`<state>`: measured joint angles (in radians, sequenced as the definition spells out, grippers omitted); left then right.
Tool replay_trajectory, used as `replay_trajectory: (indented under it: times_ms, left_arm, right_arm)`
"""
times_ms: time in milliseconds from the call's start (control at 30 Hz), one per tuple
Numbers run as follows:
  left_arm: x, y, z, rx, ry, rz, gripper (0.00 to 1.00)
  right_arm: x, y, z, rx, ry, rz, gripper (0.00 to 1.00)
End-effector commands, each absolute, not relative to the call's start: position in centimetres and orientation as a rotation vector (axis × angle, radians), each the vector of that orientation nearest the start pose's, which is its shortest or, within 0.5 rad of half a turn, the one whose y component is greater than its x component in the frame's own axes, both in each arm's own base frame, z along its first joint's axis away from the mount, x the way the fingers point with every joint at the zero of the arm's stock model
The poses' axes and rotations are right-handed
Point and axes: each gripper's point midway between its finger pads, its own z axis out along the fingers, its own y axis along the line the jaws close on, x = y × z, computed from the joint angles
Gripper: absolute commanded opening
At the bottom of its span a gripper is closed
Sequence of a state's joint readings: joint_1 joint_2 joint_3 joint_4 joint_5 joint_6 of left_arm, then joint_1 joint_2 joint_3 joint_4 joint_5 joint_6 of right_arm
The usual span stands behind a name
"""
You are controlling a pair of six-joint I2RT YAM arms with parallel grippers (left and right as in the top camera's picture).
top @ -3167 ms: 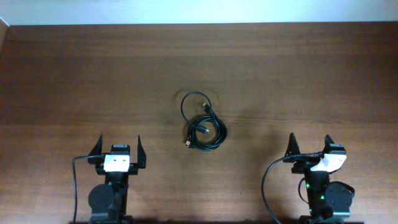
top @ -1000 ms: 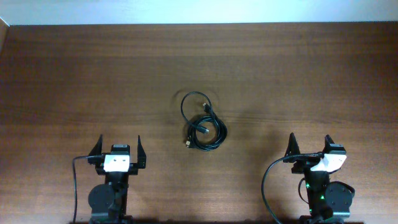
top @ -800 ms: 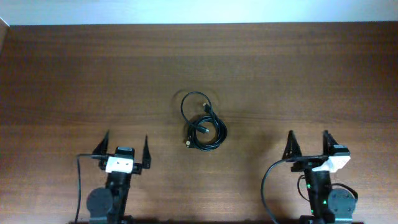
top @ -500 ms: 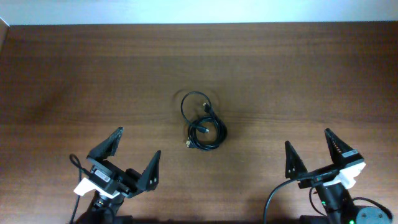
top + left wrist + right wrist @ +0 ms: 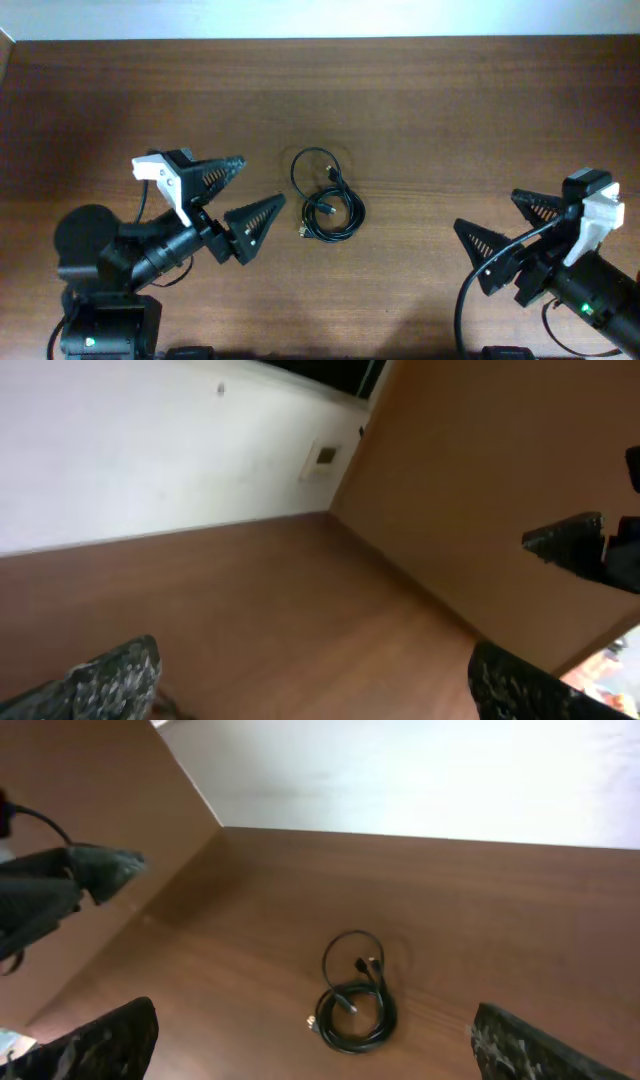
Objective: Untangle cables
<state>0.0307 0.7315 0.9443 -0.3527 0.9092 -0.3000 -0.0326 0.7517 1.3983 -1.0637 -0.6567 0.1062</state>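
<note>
Approach is the step in hand: cables (image 5: 325, 200) lie coiled mid-desk (image 5: 450, 110), ungrasped. Left gripper (image 5: 261, 179) hangs spread and empty high above the desk, left of them; right gripper (image 5: 486, 208), likewise spread, is well apart. Next, I'd judge, each should pinch a separate strand.

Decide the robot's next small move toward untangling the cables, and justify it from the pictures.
Probably ease the right gripper leftward and down over the cables. Its fingers are spread wide and it faces the coil from high above the table. The left gripper, also open, is high up, left of the coil. Nothing is grasped yet.
</note>
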Motion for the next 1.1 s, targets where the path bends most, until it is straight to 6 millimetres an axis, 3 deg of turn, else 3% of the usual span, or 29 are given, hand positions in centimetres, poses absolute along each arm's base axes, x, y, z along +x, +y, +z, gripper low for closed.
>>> replay_trajectory:
  times_ms: [0,33,100,133,233,267,300,367,467,500,533,567,633,833,933,1033,1067]
  left_arm:
    - [23.1,-12.6,35.8,0.350,1.794,-0.984,0.99]
    - [23.8,-11.7,34.5,0.267,1.857,-0.936,0.99]
    - [25.4,-7.4,29.7,-0.025,2.058,-0.673,0.99]
    - [25.3,-6.2,27.5,-0.105,2.147,-0.604,0.99]
    - [25.3,-6.2,24.8,-0.191,2.274,-0.628,0.99]
    - [25.1,-6.2,24.1,-0.231,2.308,-0.647,1.00]
    - [25.1,-6.5,23.7,-0.229,2.331,-0.670,0.99]
    - [25.0,-7.3,24.0,-0.201,2.327,-0.731,0.99]
    - [24.4,-9.0,24.7,-0.142,2.316,-0.857,0.99]
    - [24.3,-9.1,24.8,-0.135,2.315,-0.871,0.99]
    - [24.3,-9.1,24.8,-0.135,2.314,-0.871,0.99]
    - [24.3,-9.1,24.8,-0.135,2.314,-0.871,0.99]
    - [24.3,-9.1,24.8,-0.135,2.314,-0.871,0.99]
    - [24.3,-9.6,25.3,-0.107,2.292,-0.907,0.99]
    - [24.8,-9.6,25.8,-0.090,2.261,-0.900,0.99]
    - [25.1,-9.6,26.1,-0.082,2.245,-0.898,0.99]
    - [25.1,-9.6,26.1,-0.082,2.245,-0.897,0.99]
  right_arm:
    - [17.9,10.4,41.1,-0.314,1.921,0.726,0.99]
    - [18.0,10.3,41.0,-0.312,1.925,0.722,0.99]
    - [18.9,10.2,39.9,-0.291,1.971,0.726,0.99]
    - [20.2,9.8,38.1,-0.246,2.058,0.726,0.97]
    - [23.2,9.5,34.4,-0.171,2.243,0.755,0.96]
    - [24.0,10.0,32.6,-0.168,2.329,0.791,0.96]
    - [24.6,12.0,30.7,-0.287,2.401,0.824,0.90]
    - [25.0,15.6,28.0,-0.498,2.478,0.847,0.90]
    - [26.5,21.9,20.4,-0.747,2.669,0.783,0.90]
    - [26.7,23.4,17.5,-0.815,2.735,0.783,0.75]
    - [26.5,24.0,15.5,-0.890,2.767,0.774,0.70]
    - [26.1,24.8,12.6,-0.972,2.830,0.766,0.75]
    - [26.0,26.5,9.3,-1.161,2.800,0.763,0.79]
    - [31.5,28.8,8.8,-1.144,2.573,0.631,0.82]
    - [30.8,28.9,5.8,-1.049,2.723,0.647,0.82]
    - [28.4,30.3,1.8,-1.115,2.822,0.638,0.67]
    - [27.7,30.8,1.0,-1.144,2.831,0.635,0.55]
